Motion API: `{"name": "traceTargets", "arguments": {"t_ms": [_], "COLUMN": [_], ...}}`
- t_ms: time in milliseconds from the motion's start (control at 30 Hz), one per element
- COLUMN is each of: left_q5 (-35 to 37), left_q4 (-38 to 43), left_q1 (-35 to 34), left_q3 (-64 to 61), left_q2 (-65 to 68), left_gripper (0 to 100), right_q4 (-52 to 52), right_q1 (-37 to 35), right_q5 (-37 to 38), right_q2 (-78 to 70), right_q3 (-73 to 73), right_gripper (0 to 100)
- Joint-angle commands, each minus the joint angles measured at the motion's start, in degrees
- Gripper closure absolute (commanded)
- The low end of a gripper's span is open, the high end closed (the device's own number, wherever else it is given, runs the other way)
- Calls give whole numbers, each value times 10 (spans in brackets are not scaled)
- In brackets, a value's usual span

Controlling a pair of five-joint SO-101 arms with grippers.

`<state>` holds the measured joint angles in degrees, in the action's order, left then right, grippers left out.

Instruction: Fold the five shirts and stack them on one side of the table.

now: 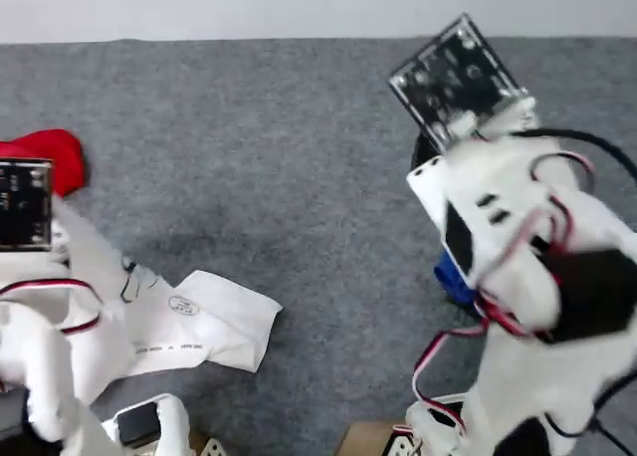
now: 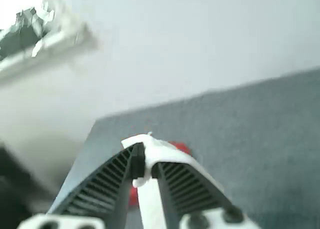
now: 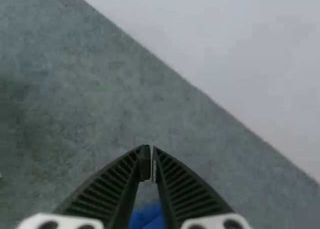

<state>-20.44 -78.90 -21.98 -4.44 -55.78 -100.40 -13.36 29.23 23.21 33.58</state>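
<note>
Left gripper (image 2: 144, 154): fingers closed, pinching a white shirt (image 2: 161, 149). A fold of the cloth pokes out past the tips and a strip of it runs back between the fingers toward the base.

High view: the rest of the white shirt (image 1: 214, 322) lies crumpled on the grey table (image 1: 318, 167) at the near edge on the left. It trails from under the left arm out toward the middle, one end flat with printed marks facing up.

Right gripper (image 3: 148, 159): fingers closed, tips meeting with only a hairline gap and no cloth at the tips. A blue shirt (image 3: 147, 215) shows in the gap closer to the base. It is not actually clamped but just sits behind the fingers.

High view: a patch of the blue shirt (image 1: 451, 277) peeks out under the right arm on the right side of the table, well apart from the white one.

Farther back: a red shirt (image 1: 58, 157) is bunched at the left edge of the table, beyond the white shirt. In the left wrist view it sits just behind the closed fingertips, partly hidden by them.

Past that, bare grey table up to a pale wall (image 1: 299, 8).
</note>
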Motion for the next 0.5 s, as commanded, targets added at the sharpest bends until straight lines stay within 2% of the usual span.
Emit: {"name": "traceTargets", "arguments": {"t_ms": [0,67,267,467], "left_q5": [18,18,36,-40], "left_q4": [84,101,102,59], "left_q1": [53,47,-58,-154], "left_q3": [1,2,2,2], "left_q2": [25,78,274,424], "left_gripper": [995,995,995,995], "right_q4": [-15,2,123,307], "right_q1": [-5,-24,-74,-138], "right_q5": [-33,-43,-75,-77], "right_q2": [6,7,7,5], "right_q3": [-69,-129,-291,-444], "right_gripper": [987,987,987,987]}}
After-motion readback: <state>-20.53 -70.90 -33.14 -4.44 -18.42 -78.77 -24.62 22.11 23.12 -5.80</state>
